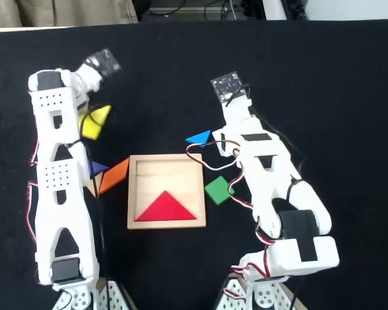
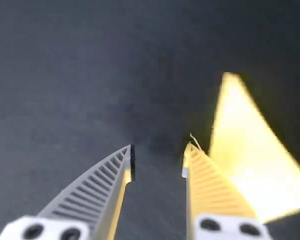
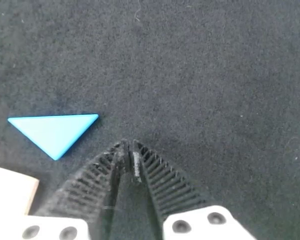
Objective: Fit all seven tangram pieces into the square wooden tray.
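From overhead, the square wooden tray (image 1: 132, 194) sits mid-counter (image 1: 336, 84) between my two arms. The red triangle (image 1: 163, 208) lies inside it against the wall nearest the arm bases. A green square (image 1: 218, 190) rests just beside the tray's right side. An orange parallelogram (image 1: 113, 175) and a dark blue triangle (image 1: 97, 168) lie on its left, the latter partly under the left arm (image 1: 58, 181). The yellow triangle (image 1: 96, 121) lies farther out by that arm's wrist. The light blue triangle (image 1: 199, 137) is just beside the right arm (image 1: 265, 168), past the tray's far right corner.

On the left wrist camera, my left tool (image 2: 157, 160) stands moderately wide with bare counter in the gap. The yellow triangle lies just outside one finger (image 2: 210, 190); I cannot tell whether they touch.

On the right wrist camera, my right tool (image 3: 127, 148) is closed, tips together, gripping nothing. The light blue triangle lies near the tips but apart from them, and a tray corner shows at the frame edge.
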Motion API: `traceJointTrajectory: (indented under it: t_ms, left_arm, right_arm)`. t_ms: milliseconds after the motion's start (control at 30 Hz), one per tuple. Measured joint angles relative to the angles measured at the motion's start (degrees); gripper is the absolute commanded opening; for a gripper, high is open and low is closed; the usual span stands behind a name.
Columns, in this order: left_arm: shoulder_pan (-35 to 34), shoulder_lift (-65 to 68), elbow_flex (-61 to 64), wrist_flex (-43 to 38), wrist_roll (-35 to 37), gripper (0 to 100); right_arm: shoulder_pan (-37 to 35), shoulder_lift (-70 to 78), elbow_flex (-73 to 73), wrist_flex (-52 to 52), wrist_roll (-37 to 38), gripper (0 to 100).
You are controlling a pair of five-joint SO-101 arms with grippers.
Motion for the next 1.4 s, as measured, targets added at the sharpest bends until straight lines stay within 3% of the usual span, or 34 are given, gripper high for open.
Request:
traceJointTrajectory:
  t_ms: [67, 167, 300, 433, 567, 700, 800, 933, 1000, 1100, 1400]
  left_arm:
    - [0.0, -1.1, -0.1, 5.9, -4.0, 18]
    - [0.0, -2.3, 0.6, 8.5, -5.4, 19]
    - [-0.4, -4.8, 4.1, 9.3, -5.1, 19]
    - [-0.4, -12.3, 9.5, 9.7, -0.3, 19]
    - [-0.2, -25.3, 21.9, 9.7, 0.6, 19]
    - [2.0, -41.2, 43.0, 9.5, -1.3, 19]
    - [4.0, -49.6, 60.4, 2.9, -1.1, 18]
    - [4.5, -50.8, 77.8, -14.2, 8.0, 19]
    - [4.4, -50.9, 82.2, -18.8, 12.5, 23]
    - [4.4, -51.5, 83.8, -19.3, 14.0, 31]
    - [4.7, -51.6, 84.1, -19.3, 12.0, 34]
  right_arm:
    - [0.0, 0.0, 0.0, 0.0, 0.0, 1.1]
    - [0.0, 0.0, 0.0, 0.0, 0.0, 1.1]
    - [0.0, 0.0, 0.0, 0.0, 0.0, 1.1]
    - [0.0, 0.0, 0.0, 0.0, 0.0, 1.1]
    - [0.0, 0.0, 0.0, 0.0, 0.0, 1.1]
    - [0.0, 0.0, 0.0, 0.0, 0.0, 1.1]
    - [0.0, 0.0, 0.0, 0.0, 0.0, 1.1]
    - [0.0, 0.0, 0.0, 0.0, 0.0, 1.1]
    - [0.0, 0.0, 0.0, 0.0, 0.0, 1.1]
    - [0.0, 0.0, 0.0, 0.0, 0.0, 1.1]
    - [0.0, 0.0, 0.0, 0.0, 0.0, 1.1]
